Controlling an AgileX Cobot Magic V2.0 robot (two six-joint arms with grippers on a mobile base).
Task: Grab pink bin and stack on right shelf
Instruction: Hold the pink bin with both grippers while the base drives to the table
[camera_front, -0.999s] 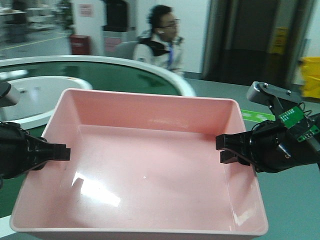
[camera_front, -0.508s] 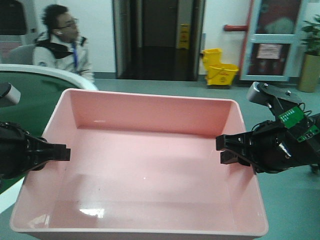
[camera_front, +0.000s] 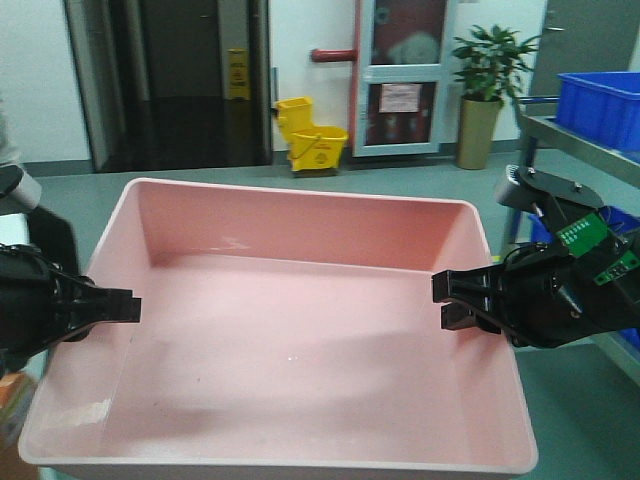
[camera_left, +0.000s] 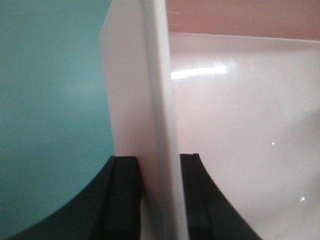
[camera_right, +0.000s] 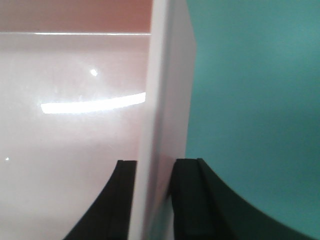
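Pink bin (camera_front: 300, 340): pale pink, shallow, sloping walls, rounded corners, rolled rim, glossy inside. It fills the centre of the front view.

Left gripper (camera_front: 125, 305) is clamped over the 9 o'clock wall and right gripper (camera_front: 448, 300) over the 3 o'clock wall, each with one finger inside and one outside.

Beyond the 12 o'clock rim: green floor (camera_front: 400, 170), yellow mop bucket (camera_front: 312, 135).

Metal rack (camera_front: 565, 140) with blue crate (camera_front: 600, 95) at 2 o'clock, near the right gripper.

Nothing is legible: the yellow floor sign (camera_front: 238, 75) at eleven o'clock, the door notice (camera_front: 398, 97) at one and the green tag (camera_front: 582, 232) at three carry print too small to read.
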